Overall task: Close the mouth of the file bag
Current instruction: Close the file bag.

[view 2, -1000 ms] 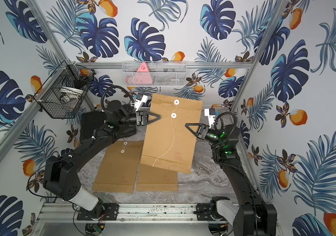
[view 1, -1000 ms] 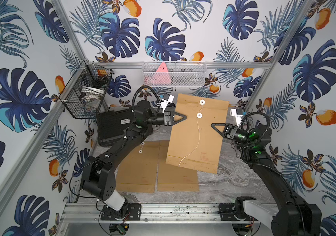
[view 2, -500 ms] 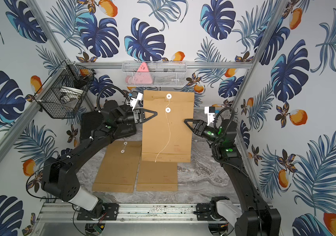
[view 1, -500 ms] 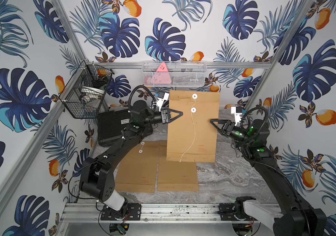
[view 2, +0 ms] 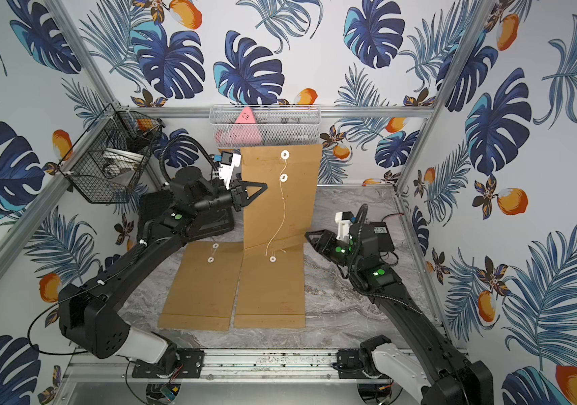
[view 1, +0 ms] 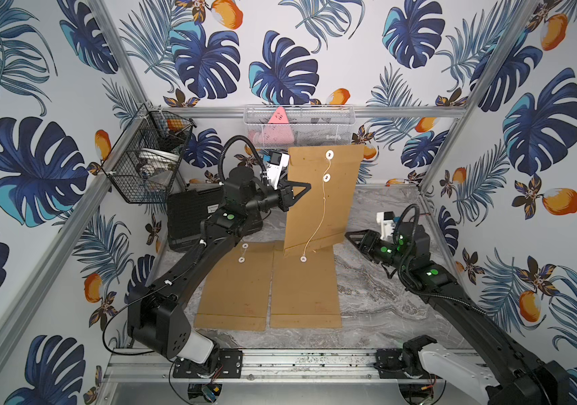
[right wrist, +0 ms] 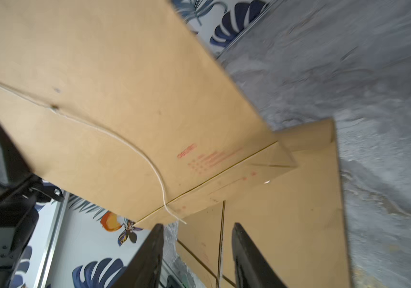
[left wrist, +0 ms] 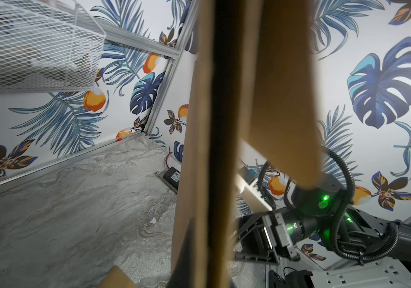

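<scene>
High over the tabletop (view 1: 385, 298), the file bag (view 1: 322, 200) hangs with its long axis upright and its mouth end at the top, near the back wall. Your left end effector (view 1: 306, 186) is clamped shut on the bag's left edge about a third of the way down, and nothing else holds it. That arm reaches up and inward with its forearm roughly level.

The two white discs (view 1: 330, 154) sit one above the other near the top. The string (view 1: 322, 207) drops loose from them down the bag's face and ends near the bottom edge, so the mouth is not yet tied off.

Your right end effector (view 1: 348, 234) is low, just beside the bag's lower right corner. In the right wrist view its jaws stand apart with nothing between them (right wrist: 197, 229), and the string's tail lies just ahead of the fingertips. The right arm is clearly the nearer one to that loose end, which lies inward and slightly below it. I judge the coming move turns on catching that tail.

Two spare bags (view 1: 234, 284) lie flat underneath.
</scene>
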Controlling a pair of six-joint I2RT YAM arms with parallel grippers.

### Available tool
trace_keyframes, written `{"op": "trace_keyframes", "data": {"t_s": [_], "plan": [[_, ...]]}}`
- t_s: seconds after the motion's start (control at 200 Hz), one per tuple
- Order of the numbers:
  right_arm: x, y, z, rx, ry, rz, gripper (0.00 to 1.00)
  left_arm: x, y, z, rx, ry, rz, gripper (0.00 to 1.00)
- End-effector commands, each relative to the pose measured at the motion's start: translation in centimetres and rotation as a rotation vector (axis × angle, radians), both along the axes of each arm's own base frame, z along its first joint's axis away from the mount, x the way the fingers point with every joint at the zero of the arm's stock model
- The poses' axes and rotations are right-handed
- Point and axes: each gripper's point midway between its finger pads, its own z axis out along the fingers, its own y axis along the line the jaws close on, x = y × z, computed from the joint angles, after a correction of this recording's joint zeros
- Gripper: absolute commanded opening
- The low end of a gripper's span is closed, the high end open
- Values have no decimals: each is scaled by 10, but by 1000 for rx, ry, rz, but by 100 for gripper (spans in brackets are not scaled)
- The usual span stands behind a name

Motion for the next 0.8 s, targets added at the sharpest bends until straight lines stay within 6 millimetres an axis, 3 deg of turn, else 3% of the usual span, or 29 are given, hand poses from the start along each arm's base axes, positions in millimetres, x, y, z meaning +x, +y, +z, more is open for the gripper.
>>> {"op": "trace_keyframes", "data": {"t_s": [0.0, 0.16, 0.31, 0.41, 0.61, 0.796], "plan": [[9, 30, 26, 80, -134, 7, 49, -2, -9, 6, 44, -67, 21, 0], [18, 52, 29, 108, -219, -10, 52, -17, -25, 14, 83, -102, 9, 0], [27, 56, 37, 134, -312, -61, 51, -32, -34, 27, 101, -149, 7, 0], [32, 59, 41, 130, -343, -73, 45, -37, -34, 35, 103, -168, 6, 0], [30, 52, 30, -24, -385, -110, 42, -37, -31, 45, 117, -173, 27, 0], [25, 43, 20, -221, -441, -100, 45, -38, -30, 52, 119, -184, 29, 0]]}}
